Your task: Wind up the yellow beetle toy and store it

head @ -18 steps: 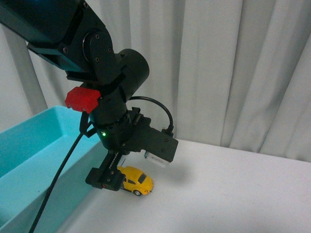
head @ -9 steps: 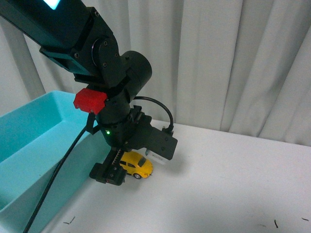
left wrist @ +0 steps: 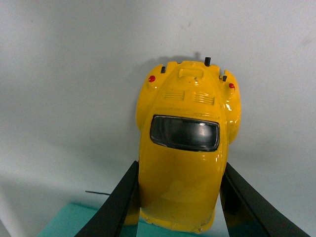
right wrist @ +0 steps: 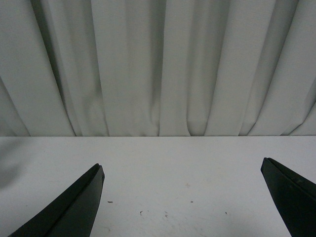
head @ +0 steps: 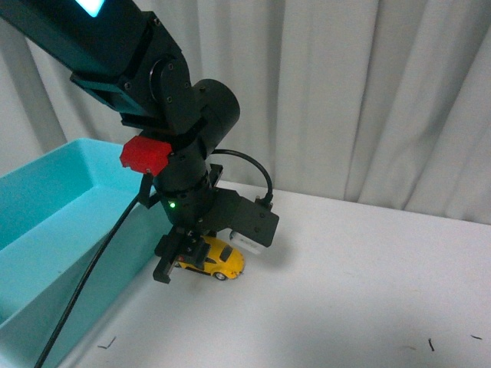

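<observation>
Two risks: left gripper pinches the yellow beetle toy by its rounded glossy flanks, on the table just beside the teal bin. It could squirt out on lift, or clip the bin wall. Right gripper gapes wide, holding nothing

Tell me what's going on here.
The robot's left gripper is down at the white table, its jaws closed against the sides of the yellow beetle toy, which looks to rest on its wheels there. A teal bin stands right beside it; the toy is not in it yet. The right gripper is open over the table, holding nothing, facing the curtain.
</observation>
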Controlling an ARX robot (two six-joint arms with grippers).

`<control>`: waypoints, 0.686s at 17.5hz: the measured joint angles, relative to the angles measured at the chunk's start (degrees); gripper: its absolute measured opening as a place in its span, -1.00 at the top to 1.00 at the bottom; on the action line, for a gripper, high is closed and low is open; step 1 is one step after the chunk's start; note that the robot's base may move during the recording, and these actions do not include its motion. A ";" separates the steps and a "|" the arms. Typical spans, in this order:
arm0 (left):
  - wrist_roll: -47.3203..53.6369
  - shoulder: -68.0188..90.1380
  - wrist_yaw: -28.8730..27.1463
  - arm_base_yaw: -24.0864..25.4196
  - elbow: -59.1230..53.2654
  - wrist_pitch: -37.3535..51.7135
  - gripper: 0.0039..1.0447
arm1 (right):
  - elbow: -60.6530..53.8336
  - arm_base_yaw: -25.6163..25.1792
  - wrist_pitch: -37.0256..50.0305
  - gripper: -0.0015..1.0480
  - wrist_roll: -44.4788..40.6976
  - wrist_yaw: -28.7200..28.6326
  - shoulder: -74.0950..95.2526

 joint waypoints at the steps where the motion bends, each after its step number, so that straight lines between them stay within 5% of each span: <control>1: -0.94 -0.07 1.68 -0.63 0.37 -1.14 0.24 | 0.00 0.00 0.02 -0.87 0.00 0.00 0.00; 8: -18.53 -15.34 27.98 -2.73 1.29 -1.75 0.25 | 0.00 0.00 0.02 -0.87 0.00 0.00 0.00; 10: -24.57 -21.94 34.05 1.73 1.27 1.07 0.25 | 0.00 0.00 0.02 -0.87 0.00 0.00 0.00; 12: -32.20 -25.68 33.05 9.38 1.20 5.07 0.25 | 0.00 0.00 0.02 -0.87 0.00 0.00 0.00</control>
